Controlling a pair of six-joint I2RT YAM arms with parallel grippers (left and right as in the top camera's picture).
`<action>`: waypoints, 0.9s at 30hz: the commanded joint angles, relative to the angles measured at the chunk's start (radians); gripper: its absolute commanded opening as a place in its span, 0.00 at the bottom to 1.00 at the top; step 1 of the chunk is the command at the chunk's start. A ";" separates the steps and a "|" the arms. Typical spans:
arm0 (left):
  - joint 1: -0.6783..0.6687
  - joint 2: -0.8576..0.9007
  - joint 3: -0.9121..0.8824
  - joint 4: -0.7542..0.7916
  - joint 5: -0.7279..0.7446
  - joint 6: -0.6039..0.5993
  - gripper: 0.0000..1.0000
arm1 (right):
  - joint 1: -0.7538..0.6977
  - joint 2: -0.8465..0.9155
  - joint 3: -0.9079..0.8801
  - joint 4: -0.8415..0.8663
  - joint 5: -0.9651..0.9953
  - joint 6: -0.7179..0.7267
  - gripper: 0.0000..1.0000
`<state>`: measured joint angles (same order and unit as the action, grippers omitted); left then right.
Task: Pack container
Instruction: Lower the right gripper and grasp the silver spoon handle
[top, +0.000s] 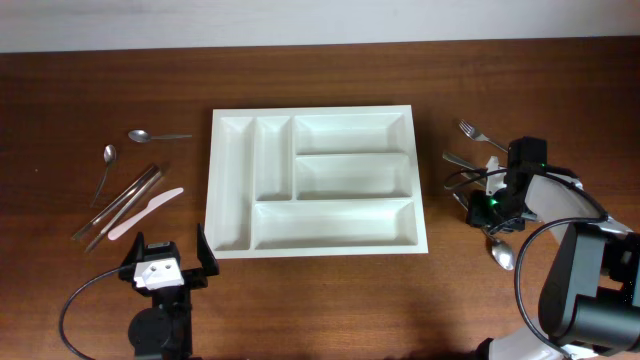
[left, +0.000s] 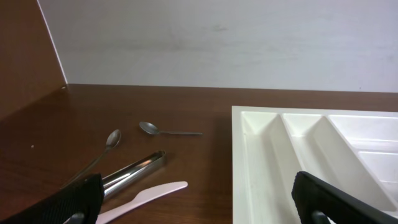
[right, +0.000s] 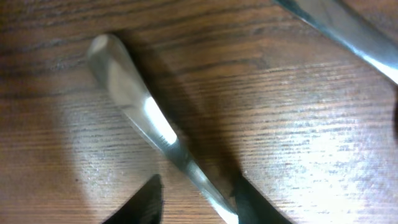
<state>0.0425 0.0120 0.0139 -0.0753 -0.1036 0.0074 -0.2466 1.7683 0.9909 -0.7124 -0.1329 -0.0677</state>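
Note:
The white cutlery tray (top: 310, 113) lies in the middle of the table with all five compartments empty; its left part shows in the left wrist view (left: 249, 155). My right gripper (top: 482, 205) is down at the table among metal cutlery right of the tray. In the right wrist view its open fingers (right: 199, 199) straddle a metal utensil handle (right: 143, 106) that lies on the wood, close against the right finger. My left gripper (top: 165, 262) is open and empty near the front left, its fingers (left: 199, 205) spread wide.
Left of the tray lie two metal spoons (top: 140, 135) (top: 108, 155), a shiny metal utensil (top: 125, 200) and a white plastic knife (top: 150, 208). Right of the tray lie a fork (top: 470, 131), other utensils (top: 458, 160) and a spoon (top: 500, 255).

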 joint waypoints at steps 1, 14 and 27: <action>0.006 -0.007 -0.005 0.000 0.011 0.012 0.99 | -0.002 0.008 -0.011 0.003 -0.014 0.018 0.31; 0.006 -0.007 -0.005 0.000 0.010 0.012 0.99 | -0.003 0.008 -0.011 0.014 -0.014 0.047 0.13; 0.006 -0.007 -0.005 0.000 0.010 0.012 0.99 | -0.003 0.008 -0.011 0.050 -0.014 0.090 0.04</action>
<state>0.0425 0.0120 0.0139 -0.0753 -0.1032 0.0074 -0.2462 1.7683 0.9905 -0.6731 -0.1448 -0.0116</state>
